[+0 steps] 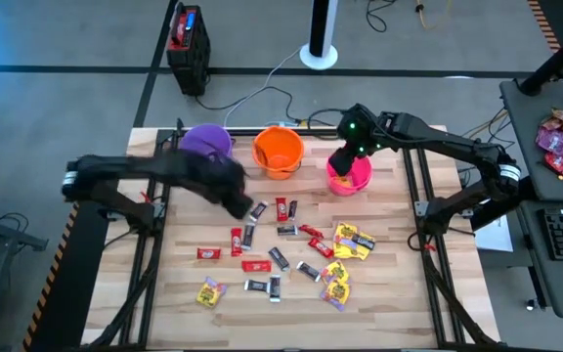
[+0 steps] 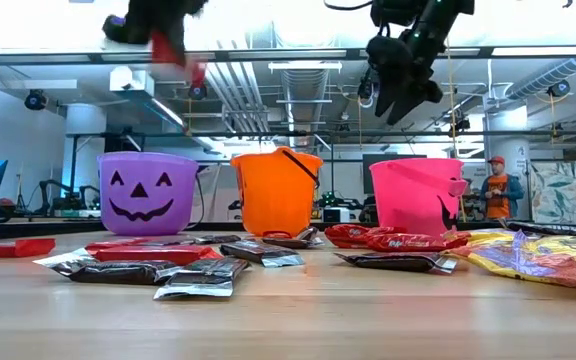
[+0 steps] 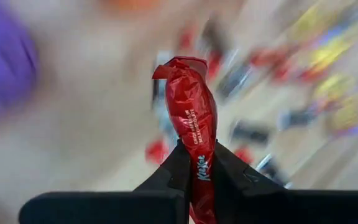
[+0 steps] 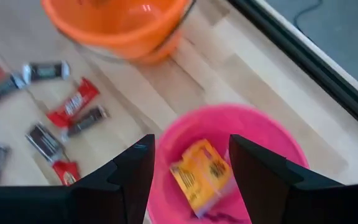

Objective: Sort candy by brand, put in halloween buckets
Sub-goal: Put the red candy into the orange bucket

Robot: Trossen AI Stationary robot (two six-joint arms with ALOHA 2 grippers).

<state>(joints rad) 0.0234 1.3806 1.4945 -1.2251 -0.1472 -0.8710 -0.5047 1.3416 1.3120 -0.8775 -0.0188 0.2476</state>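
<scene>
My left gripper (image 1: 242, 202) is raised over the table just in front of the purple bucket (image 1: 206, 140) and is shut on a red candy bar (image 3: 191, 106). My right gripper (image 4: 191, 146) hangs open above the pink bucket (image 4: 241, 134), in which a yellow packet (image 4: 201, 174) lies. The orange bucket (image 1: 278, 150) stands between the other two along the far edge. Red bars, dark bars and yellow packets (image 1: 281, 256) lie scattered flat on the table's middle. My left gripper pinches the red candy bar between its two fingers at one end (image 3: 200, 169). The rest of the bar sticks out forward past the fingertips. In the low view the bar (image 2: 173, 52) is lifted well clear of the table.
Yellow packets (image 1: 350, 240) cluster on the right of the spread, with one more (image 1: 210, 290) at the near left. Metal frame posts (image 1: 150, 220) stand at both sides of the table. Bare wood lies along the near edge (image 1: 281, 328). A person (image 2: 495, 185) stands far back in the room.
</scene>
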